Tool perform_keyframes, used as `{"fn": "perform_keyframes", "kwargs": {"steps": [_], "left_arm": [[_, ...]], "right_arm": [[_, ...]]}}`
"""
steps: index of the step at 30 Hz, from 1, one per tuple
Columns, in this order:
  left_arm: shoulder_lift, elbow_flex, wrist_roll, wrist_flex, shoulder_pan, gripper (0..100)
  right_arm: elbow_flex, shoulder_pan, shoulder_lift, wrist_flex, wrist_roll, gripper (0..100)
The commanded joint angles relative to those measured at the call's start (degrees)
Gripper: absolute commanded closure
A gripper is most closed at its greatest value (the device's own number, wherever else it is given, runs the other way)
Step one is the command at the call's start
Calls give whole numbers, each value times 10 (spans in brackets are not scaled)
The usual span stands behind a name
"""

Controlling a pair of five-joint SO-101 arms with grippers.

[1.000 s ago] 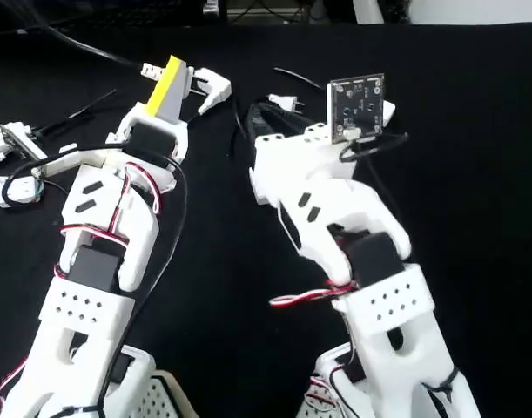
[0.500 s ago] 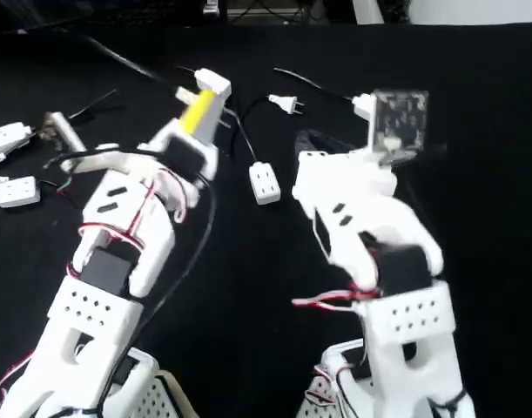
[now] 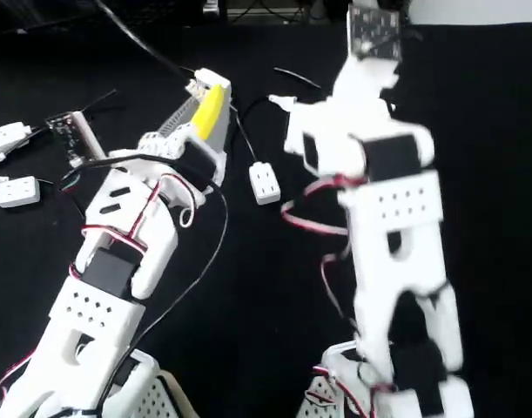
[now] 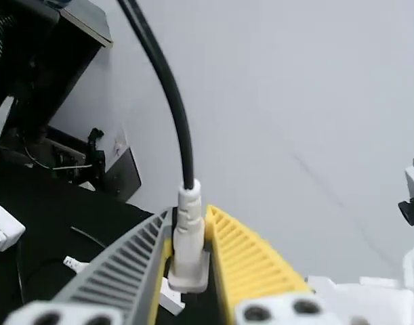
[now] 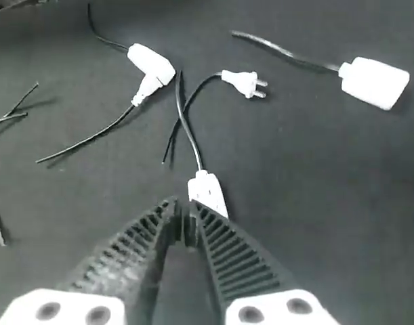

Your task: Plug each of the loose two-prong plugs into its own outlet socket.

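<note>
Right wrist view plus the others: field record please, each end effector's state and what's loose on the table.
left end effector: shut on white plug, tilted upward, black cable running up from it
right end effector: shut, empty, high over the table
outlet socket: on table just beyond the right end effector, corded, nothing plugged in
two-prong plug: loose on table, unplugged
another plug: seated in a socket on table
white corded block: lies apart, likely another socket

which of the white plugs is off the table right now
The plug clamped in the left gripper, black cable rising from it. The straight two-prong plug lies loose on the black table.
</note>
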Motion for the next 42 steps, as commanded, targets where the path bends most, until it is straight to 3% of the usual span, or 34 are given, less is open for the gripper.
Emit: {"fn": "perform_keyframes", "kwargs": {"steps": [1,4,7,15,25,33,39,42], "left_arm": [[-1,-7,-5,-22,-17,970],[-2,-7,-9,-24,-29,970],[-2,8,-10,-53,-38,970],[-7,72,-70,-223,-37,970],[-7,73,-69,-237,-32,970],[-7,76,15,-237,-31,970],[-8,95,85,-238,-38,970],[-8,97,142,-238,-79,970]], "right_arm": [[-174,8,83,87,-35,984],[-256,35,161,126,-77,984],[-291,60,225,151,-63,984],[-272,65,299,167,99,985],[-202,-4,386,165,272,985],[-201,-29,473,168,345,985],[-201,-35,438,159,431,986],[-201,-32,409,128,457,986]]}}
